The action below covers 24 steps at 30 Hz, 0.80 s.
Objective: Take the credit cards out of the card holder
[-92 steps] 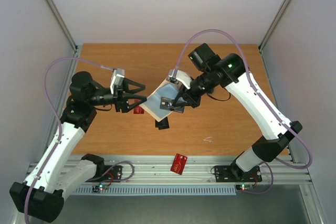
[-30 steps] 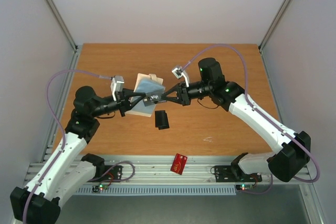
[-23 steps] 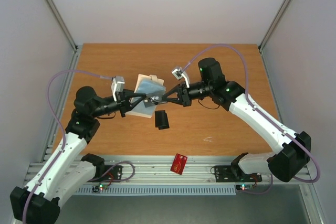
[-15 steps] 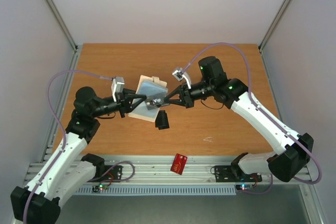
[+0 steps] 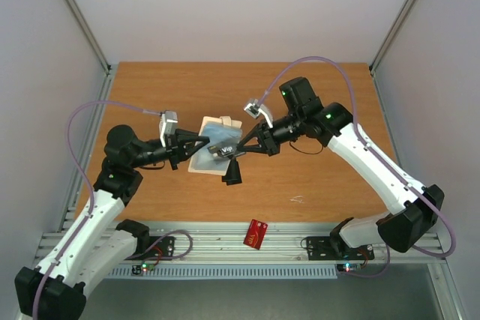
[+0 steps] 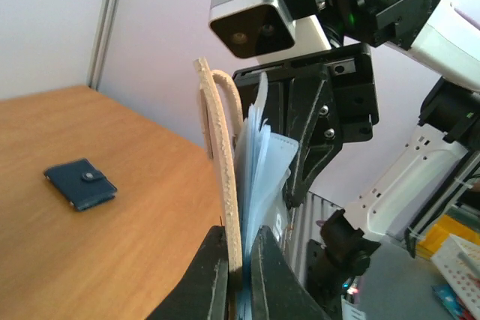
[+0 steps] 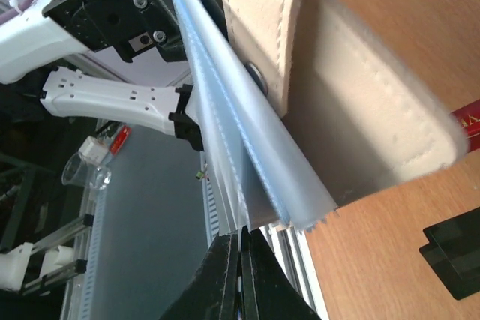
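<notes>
Top external view has the card holder point(image 5: 217, 134) lifted off the table point(image 5: 322, 110), hanging between my two arms around the middle of the board. It is open: a pale beige cover with stitched edges and a beige strap, with grey-blue translucent sleeves fanning out of it.

From the left wrist camera I see the left gripper point(image 6: 240, 234) clamped on the bottom edge of the beige cover. Its fingers are squeezed against the leather, so the holder stands upright on edge with the sleeves splayed to the right of the cover.

On the right wrist camera the right gripper point(image 7: 240, 236) has its fingers pressed together with only a thin slit between them, right at the lower edge of the sleeves. From above, those tips sit on the black card point(image 5: 218, 151). Its pale lettering shows, and it is partly out of the sleeves, so I read that as a pinch on the card. The wrist picture alone does not show what is inside the slit.

A red card point(image 5: 257, 234) lies on the aluminium rail point(image 5: 202, 239) at the near edge, well away from the holder. The edge of a second red card point(image 7: 469, 121), with gold lettering, shows on the wood just past the holder's cover. A small dark wallet point(image 5: 232, 174) lies on the table below the holder; the left wrist view shows it dark blue with a snap.
</notes>
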Each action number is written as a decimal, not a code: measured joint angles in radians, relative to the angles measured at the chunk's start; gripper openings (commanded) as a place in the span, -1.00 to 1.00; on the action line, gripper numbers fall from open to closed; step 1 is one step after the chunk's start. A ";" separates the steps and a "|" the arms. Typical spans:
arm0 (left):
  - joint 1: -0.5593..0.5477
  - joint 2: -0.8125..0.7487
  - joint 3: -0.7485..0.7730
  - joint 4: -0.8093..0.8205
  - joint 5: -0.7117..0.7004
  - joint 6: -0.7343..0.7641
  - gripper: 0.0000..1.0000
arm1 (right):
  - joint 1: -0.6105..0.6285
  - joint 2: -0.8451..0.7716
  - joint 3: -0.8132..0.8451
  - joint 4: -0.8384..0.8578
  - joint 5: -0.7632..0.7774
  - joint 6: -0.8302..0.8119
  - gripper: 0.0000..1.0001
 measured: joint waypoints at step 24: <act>0.077 -0.139 -0.103 -0.386 -0.918 -0.038 -0.99 | -0.102 -0.145 -0.278 0.150 0.584 0.683 -0.97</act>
